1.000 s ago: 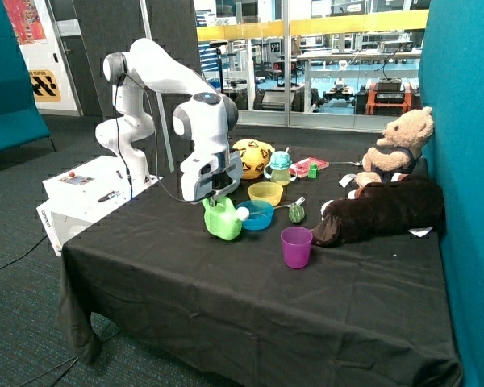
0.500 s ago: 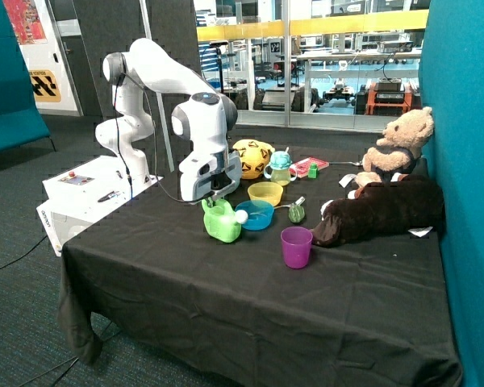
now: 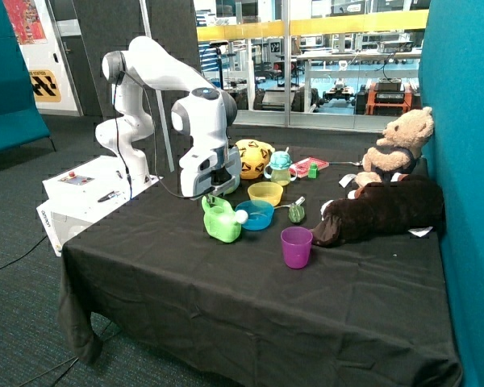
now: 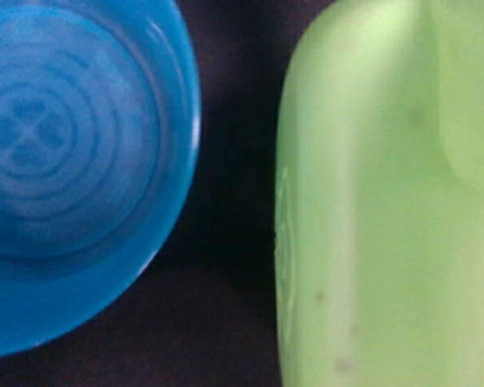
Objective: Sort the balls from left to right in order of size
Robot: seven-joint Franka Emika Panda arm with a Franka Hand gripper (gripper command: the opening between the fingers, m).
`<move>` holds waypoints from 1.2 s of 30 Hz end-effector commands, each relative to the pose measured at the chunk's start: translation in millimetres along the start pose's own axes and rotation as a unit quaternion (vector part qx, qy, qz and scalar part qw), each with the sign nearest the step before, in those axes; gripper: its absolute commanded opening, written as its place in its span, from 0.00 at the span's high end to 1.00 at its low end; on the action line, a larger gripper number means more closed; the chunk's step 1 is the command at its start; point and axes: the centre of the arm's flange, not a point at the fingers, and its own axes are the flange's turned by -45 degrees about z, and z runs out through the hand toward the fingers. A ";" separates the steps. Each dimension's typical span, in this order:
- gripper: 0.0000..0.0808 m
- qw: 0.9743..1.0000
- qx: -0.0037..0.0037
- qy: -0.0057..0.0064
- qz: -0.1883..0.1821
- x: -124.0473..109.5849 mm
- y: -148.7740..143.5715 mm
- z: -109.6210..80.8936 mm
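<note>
Outside view: the gripper (image 3: 215, 192) hangs just above the green toy (image 3: 222, 220). The toy's white spout head is at its right, at the blue bowl's (image 3: 257, 214) rim; the yellow ball (image 3: 253, 157) lies farther back on the bench (image 3: 226, 290).

Wrist view: bowl (image 4: 73, 169) and toy (image 4: 387, 210) fill it; whether the fingers are spread or closed, I cannot tell.

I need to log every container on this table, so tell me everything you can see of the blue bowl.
The blue bowl is round, shallow, glossy and plastic-looking, with moulded concentric rings and a cross shape at its bottom. It stands upright on the black tablecloth, in front of the yellow bowl. The green watering can sits close beside it, a dark gap between them in the wrist view. The can's white spout head shows at the bowl's rim on that side. The gripper hovers nearby.
</note>
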 end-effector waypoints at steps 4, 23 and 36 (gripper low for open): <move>0.09 1.000 -0.003 0.001 -0.031 -7.6 -15.2 -19.1; 0.19 0.994 -0.003 0.001 -0.106 -45.4 -84.8 -46.9; 0.18 0.985 -0.003 0.001 -0.175 -62.0 -146.8 -62.7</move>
